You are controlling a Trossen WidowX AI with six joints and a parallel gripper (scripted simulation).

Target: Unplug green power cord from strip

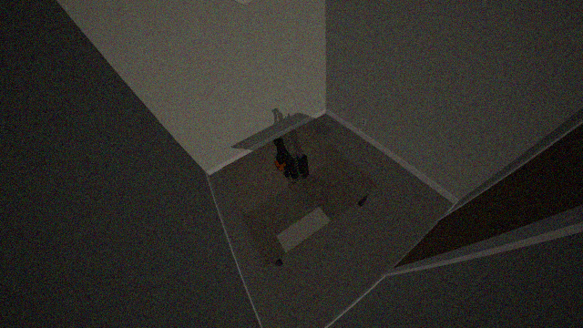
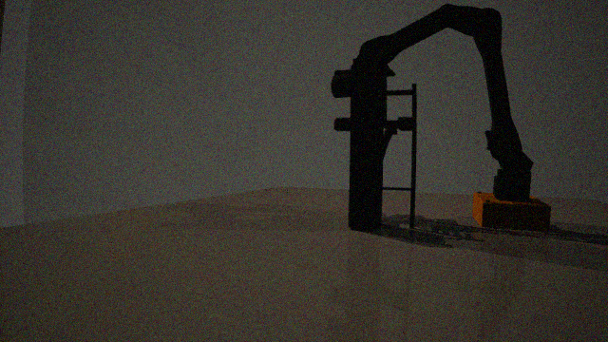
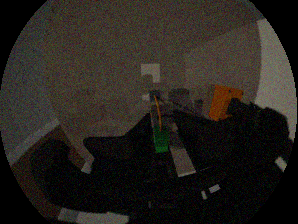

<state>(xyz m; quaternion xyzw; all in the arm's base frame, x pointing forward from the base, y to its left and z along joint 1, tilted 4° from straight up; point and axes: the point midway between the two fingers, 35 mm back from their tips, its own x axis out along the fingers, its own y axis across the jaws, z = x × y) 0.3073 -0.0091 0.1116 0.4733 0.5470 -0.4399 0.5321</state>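
Green plug (image 3: pixel 160 139) shows in the wrist view just below centre, with a thin orange-looking cord (image 3: pixel 156 111) rising from it toward a pale strip-like piece (image 3: pixel 180 156) beside it; whether the plug is seated there is too dark to tell. Judging by its looks, the plug is a small, stiff, light body, best pinched across its flat sides, while the cord is limp and would slip or bend if pulled. The fingers stand partly closed, settled at a narrow gap with the green plug between them; their dark bulk fills the lower view, near the plug. From outside, the arm (image 2: pixel 494 95) arches over from its orange base (image 2: pixel 510 211) to a dark upright frame (image 2: pixel 366 157). The desk (image 2: pixel 190 275) is a dull, matte brown under dim light, with plain grey walls (image 1: pixel 255 59) meeting in a corner
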